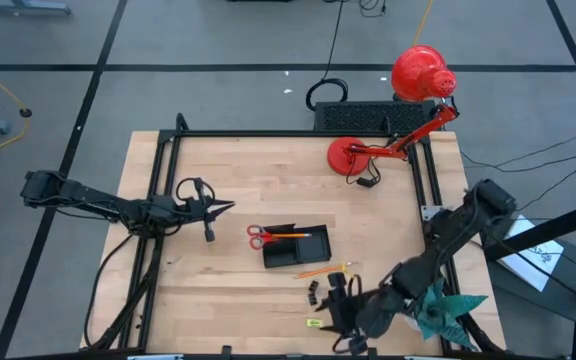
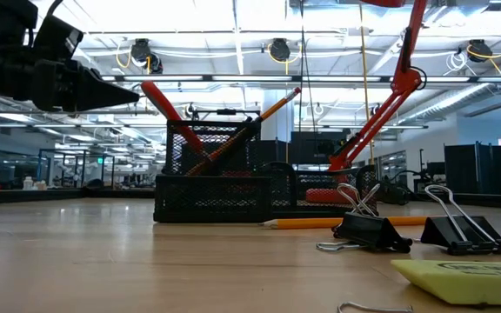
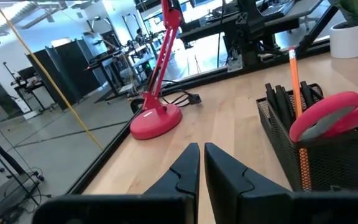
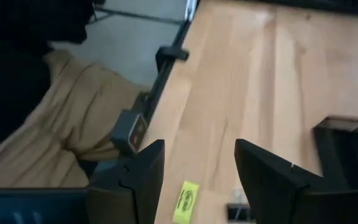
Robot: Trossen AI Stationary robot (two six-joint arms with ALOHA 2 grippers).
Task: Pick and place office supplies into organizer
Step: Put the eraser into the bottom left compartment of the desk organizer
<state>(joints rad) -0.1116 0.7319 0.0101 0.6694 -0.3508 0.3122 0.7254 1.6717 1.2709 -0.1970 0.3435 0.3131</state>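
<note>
Fingers [image 3: 191, 168] of the left gripper [image 1: 223, 207] are pressed together with nothing between them, hanging above the wooden worktop [image 1: 218, 290] on its left half, pointing toward the organizer [image 1: 296, 246]. On the other side, the right gripper [image 1: 340, 300] moves well above the worktop near its front edge with its fingers [image 4: 145, 168] partly open and empty; in its wrist view a small yellow-green piece [image 4: 185, 201] lies on the wood just beyond the gap between them. The organizer is a black mesh tray near the middle of the worktop, and the red-handled scissors [image 1: 260, 236] already rest in it with their handles jutting out on its left end, alongside an orange pencil [image 1: 290, 234] lying along its rear compartment. In the low view the scissors and that pencil lean up out of the tray at an angle. Another orange pencil [image 1: 315, 271] lies loose on the wood just in front of the organizer, and black binder clips [image 2: 370, 228] sit near it, close to the right gripper. A red desk lamp [image 1: 408, 95] stands at the worktop's far right, and a teal paper plant [image 1: 448, 305] is at the front right corner beside the right arm.
</note>
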